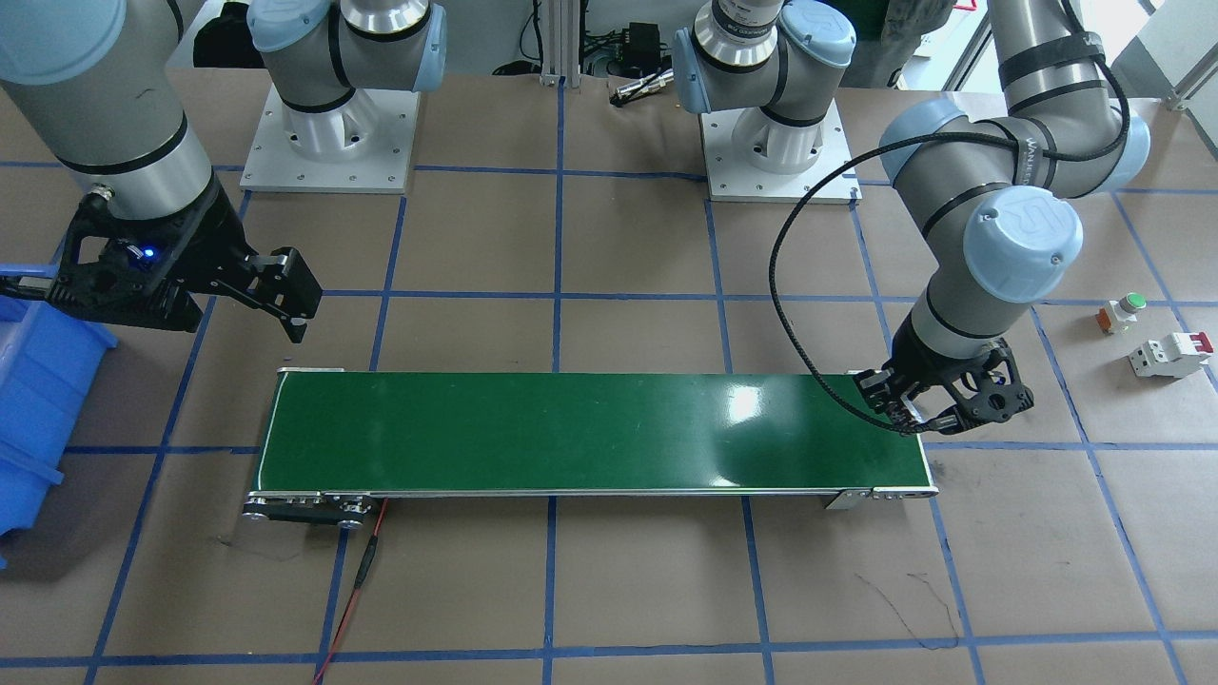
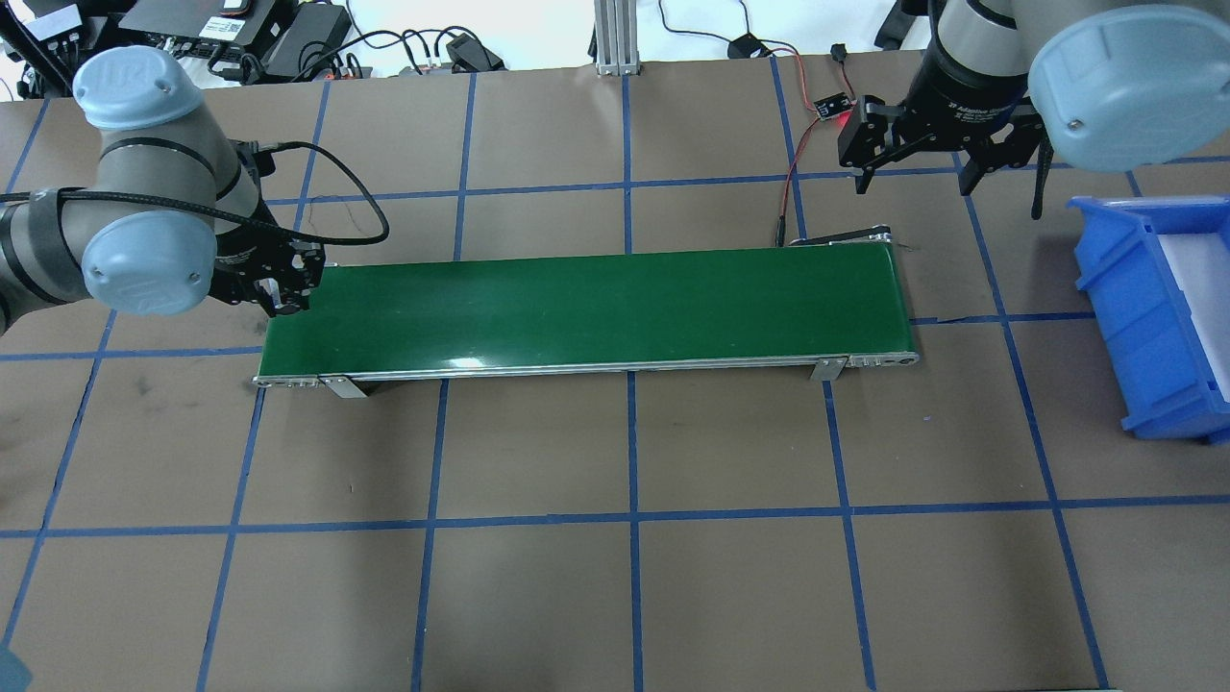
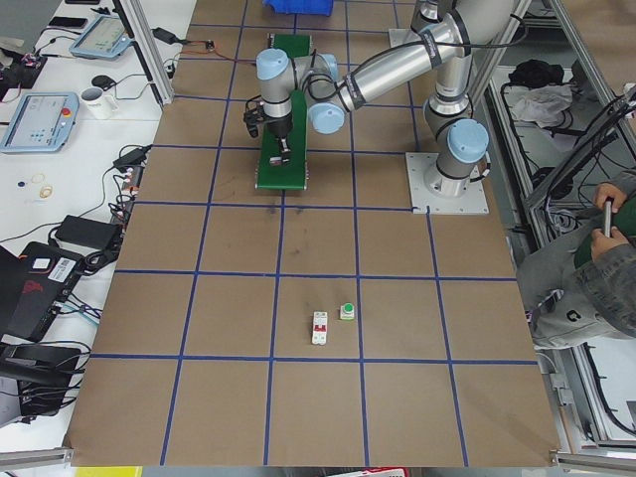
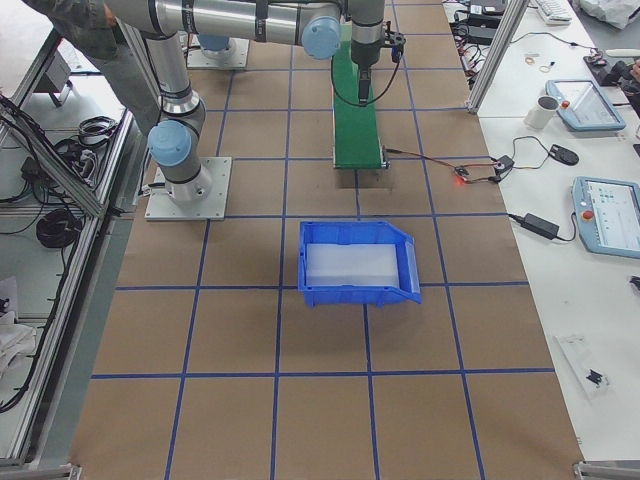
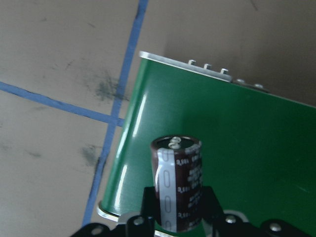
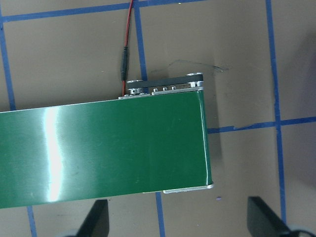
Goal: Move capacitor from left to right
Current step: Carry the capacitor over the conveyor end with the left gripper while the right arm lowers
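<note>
The capacitor [image 5: 177, 182], a dark stubby cylinder with a silvery stripe and pale markings, stands upright between my left gripper's fingers [image 5: 148, 200]. My left gripper [image 2: 281, 288] is shut on it and holds it over the left end of the green conveyor belt [image 2: 596, 298], close above the belt surface [image 5: 247, 138]. In the front-facing view the left gripper [image 1: 904, 411] hides the capacitor. My right gripper [image 2: 913, 178] is open and empty, hovering beyond the belt's right end; the belt end [image 6: 148, 143] lies below its spread fingers [image 6: 96, 219].
A blue bin [image 2: 1153, 308] stands on the table right of the belt, but left of it in the front-facing view [image 1: 38, 381]. A white block with red lever [image 1: 1168, 354] and a green-capped button [image 1: 1123, 311] lie left of the belt. A red wire [image 1: 366, 571] runs from the belt.
</note>
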Motion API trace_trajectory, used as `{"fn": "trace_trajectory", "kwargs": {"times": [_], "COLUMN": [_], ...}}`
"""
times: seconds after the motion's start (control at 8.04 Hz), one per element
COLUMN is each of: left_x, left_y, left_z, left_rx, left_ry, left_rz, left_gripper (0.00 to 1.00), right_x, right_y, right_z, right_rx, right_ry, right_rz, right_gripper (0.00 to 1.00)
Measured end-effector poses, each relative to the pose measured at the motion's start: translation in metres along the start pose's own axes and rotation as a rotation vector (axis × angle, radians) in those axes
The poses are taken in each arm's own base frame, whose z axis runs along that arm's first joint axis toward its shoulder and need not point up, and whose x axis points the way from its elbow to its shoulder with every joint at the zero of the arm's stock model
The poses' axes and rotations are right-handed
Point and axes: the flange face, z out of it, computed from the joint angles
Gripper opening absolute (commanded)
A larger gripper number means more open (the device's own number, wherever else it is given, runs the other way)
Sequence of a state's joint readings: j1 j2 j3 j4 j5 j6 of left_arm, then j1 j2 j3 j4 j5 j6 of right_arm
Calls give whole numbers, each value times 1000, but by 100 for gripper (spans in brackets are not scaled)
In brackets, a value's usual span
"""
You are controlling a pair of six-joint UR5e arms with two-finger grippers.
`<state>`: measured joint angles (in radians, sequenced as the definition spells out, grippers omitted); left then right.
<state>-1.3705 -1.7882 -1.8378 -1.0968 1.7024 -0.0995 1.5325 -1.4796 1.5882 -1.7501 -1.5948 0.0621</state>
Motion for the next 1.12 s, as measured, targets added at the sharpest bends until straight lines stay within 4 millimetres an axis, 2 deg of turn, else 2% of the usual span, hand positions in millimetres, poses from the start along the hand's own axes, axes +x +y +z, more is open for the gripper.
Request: {"fn": "trace_trajectory", "kwargs": {"times": [0.25, 0.5, 0.99, 1.12], "left_x": [24, 35, 40, 41], "left_y": [6, 7, 6, 5], "left_z": [6, 16, 28, 35], "left_rx": [-22, -39, -53, -59], "left_ry": [30, 31, 25, 22], "left_rz": [-12, -5, 0, 0], "left_gripper": [27, 28, 32, 41], "right_x": [-7, -10, -14, -16], "right_y": [-4, -6, -5, -2], "right_z": [11, 24, 52, 64], "right_rx": [-9, 4, -1, 4], "right_ry": [-60, -94, -122, -140], "right_rz": [-3, -11, -46, -47], "right_gripper": [100, 100, 98, 99]}}
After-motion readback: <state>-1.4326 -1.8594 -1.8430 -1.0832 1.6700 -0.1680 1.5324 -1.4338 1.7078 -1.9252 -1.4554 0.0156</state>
